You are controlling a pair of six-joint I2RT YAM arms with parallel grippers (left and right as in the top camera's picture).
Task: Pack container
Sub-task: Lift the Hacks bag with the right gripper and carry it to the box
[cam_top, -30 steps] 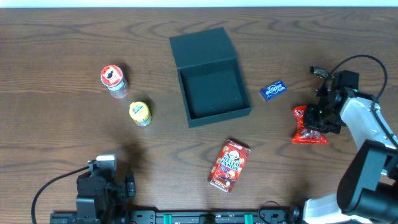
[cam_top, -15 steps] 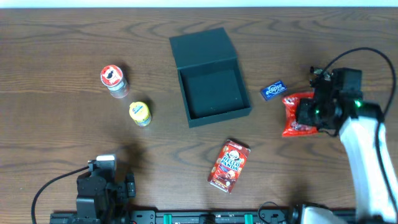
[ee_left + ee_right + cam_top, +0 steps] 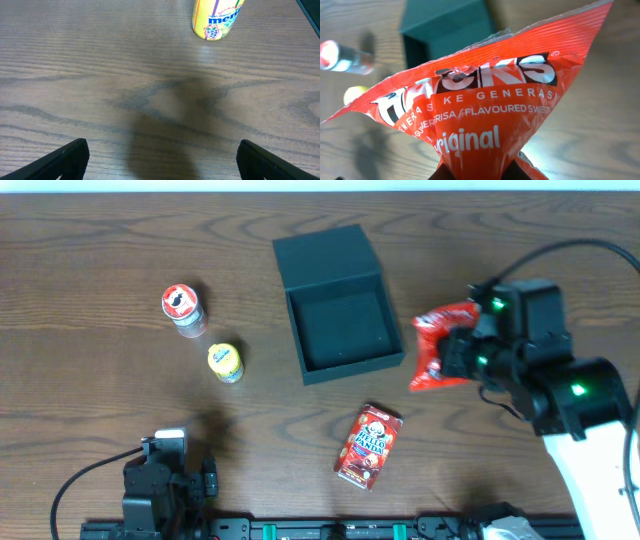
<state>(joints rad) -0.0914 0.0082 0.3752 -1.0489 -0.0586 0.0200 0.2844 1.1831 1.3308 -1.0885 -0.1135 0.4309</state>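
The left gripper (image 3: pixel 162 162) is positioned low over the front-left corner of the worktop (image 3: pixel 80 400), with its fingers spread wide and nothing between them. The container (image 3: pixel 346 368) is located mid-worktop, nearer the far edge (lid folded back flat toward that edge). Just right of the container, a red snack packet (image 3: pixel 438 348) is clamped between the fingers of the right gripper (image 3: pixel 466 354).

A dark wood-grain table (image 3: pixel 80 280) fills the view — evenly lit.
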